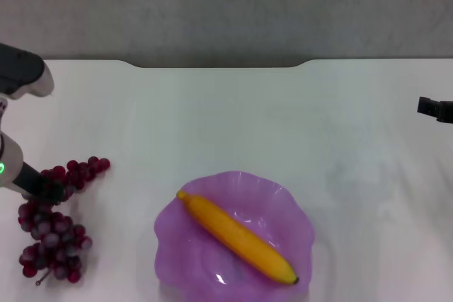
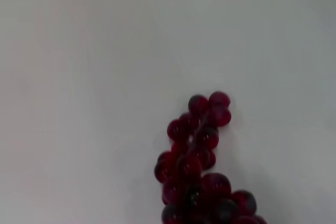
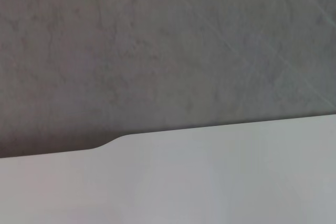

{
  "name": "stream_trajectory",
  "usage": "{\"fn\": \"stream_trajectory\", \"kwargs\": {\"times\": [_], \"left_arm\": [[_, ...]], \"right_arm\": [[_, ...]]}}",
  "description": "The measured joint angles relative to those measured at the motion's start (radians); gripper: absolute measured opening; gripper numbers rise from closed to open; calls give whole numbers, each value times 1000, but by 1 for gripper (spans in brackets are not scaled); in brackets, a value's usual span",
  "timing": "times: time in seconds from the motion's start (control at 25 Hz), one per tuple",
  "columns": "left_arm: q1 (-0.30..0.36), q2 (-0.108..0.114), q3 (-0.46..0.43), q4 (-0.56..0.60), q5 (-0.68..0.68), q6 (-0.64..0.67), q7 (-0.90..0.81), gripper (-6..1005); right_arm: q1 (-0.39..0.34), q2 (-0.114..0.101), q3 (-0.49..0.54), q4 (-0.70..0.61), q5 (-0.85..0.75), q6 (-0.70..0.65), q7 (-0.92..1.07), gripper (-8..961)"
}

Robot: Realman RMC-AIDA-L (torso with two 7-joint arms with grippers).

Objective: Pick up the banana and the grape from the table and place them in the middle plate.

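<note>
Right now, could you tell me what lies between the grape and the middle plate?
Only bare table: the head view shows nothing between the grape and the middle plate.

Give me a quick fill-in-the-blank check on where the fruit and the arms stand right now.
1. The banana lies inside the ____.
2. The grape bunch lies on the ____, outside the plate.
3. The arm down at the grape bunch is the ____ one.
4. The right gripper sits at the table's ____ edge.

Missing words: middle plate; table; left; right

Soft even light; faint shadows; the grape (image 2: 202, 171) looks blurred close up.
</note>
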Motion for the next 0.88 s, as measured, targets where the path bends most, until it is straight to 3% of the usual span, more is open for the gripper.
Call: {"fn": "stream_trajectory", "kwargs": {"times": [0.28,0.48,0.88], "left_arm": [[34,0,-37,-166,-2,-67,60,256],[33,-11,-87,-243,-9,-101,119,253],[16,-12,-92,-444,-53,-151,169,245]], "right_arm": [[0,0,0,0,0,0,0,853],[0,0,0,0,0,0,-1,853],[2,0,0,10,0,0,-2,853]]}}
